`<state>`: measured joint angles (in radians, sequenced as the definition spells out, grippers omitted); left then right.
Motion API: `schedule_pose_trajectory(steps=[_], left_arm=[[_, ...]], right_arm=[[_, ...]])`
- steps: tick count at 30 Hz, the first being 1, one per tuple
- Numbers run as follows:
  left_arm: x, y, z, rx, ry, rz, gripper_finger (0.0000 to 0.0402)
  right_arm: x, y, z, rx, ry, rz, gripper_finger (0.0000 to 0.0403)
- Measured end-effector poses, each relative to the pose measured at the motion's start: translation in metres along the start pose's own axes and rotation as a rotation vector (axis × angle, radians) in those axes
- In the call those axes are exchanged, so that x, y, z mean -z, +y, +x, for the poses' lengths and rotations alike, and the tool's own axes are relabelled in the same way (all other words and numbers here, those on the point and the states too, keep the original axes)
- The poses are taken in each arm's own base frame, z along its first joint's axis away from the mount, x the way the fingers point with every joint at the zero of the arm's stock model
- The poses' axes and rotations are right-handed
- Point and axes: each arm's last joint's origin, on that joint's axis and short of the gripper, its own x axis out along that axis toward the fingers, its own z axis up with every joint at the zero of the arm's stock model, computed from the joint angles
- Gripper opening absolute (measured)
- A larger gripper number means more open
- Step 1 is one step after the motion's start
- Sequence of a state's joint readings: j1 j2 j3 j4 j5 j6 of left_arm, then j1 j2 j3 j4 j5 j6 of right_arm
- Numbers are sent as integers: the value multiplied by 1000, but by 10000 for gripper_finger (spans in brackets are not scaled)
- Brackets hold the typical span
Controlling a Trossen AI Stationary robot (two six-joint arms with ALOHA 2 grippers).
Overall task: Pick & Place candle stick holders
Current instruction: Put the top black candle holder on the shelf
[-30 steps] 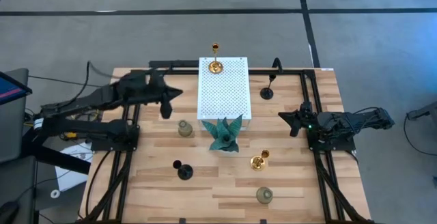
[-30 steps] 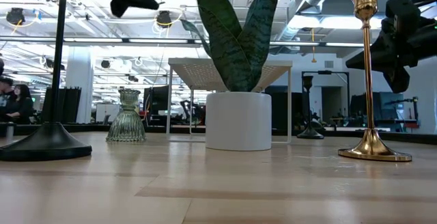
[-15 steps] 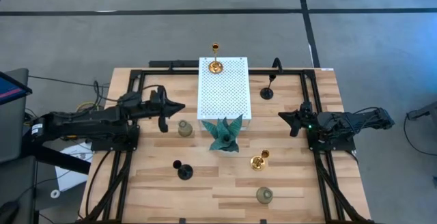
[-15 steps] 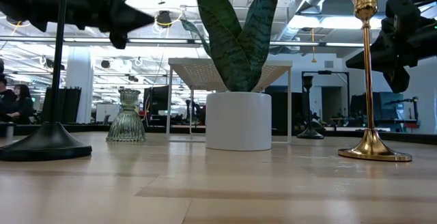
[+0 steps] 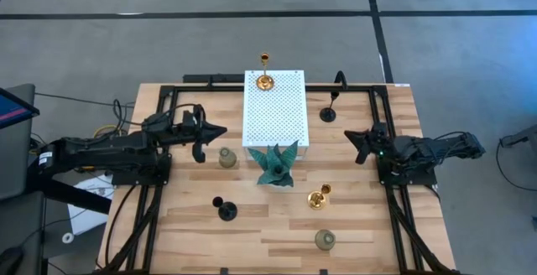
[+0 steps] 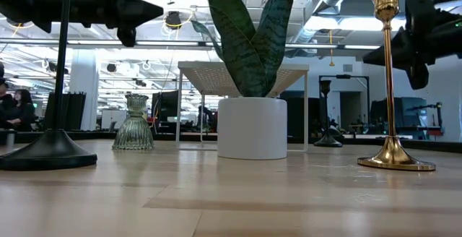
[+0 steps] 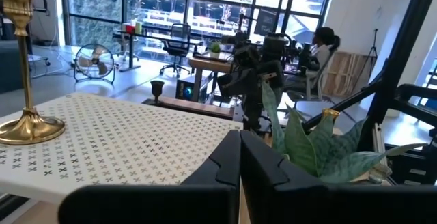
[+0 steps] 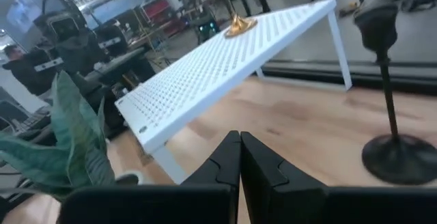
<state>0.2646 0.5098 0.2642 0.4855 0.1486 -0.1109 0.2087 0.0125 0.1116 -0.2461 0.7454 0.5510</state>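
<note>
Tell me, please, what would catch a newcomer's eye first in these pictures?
Probably the white perforated stand at the table's back centre, with one gold holder upright on its far end, and the teal plant just in front of it. Next, the two dark arms: the left gripper hangs shut beside a glass holder, while the right gripper, also shut, waits on the table's right side.

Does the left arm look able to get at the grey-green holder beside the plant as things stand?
Probably yes: the left gripper hangs just short of that grey-green holder, jaws shut, nothing between them; the plant stands on its far side.
</note>
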Motion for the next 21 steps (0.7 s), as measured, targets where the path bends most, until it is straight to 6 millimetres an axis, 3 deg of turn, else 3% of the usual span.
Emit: schedule_pose_trajectory(steps=[10, 16, 21], left_arm=[[-1, 0, 0, -8, -11, -1, 4], [-1, 0, 0, -8, -15, -1, 6], [-2, 0, 0, -8, -18, -1, 4]], right_arm=[[-5, 15, 14, 93, 63, -149, 0], [-12, 36, 34, 159, 163, -359, 0], [-4, 39, 51, 238, 218, -406, 0]])
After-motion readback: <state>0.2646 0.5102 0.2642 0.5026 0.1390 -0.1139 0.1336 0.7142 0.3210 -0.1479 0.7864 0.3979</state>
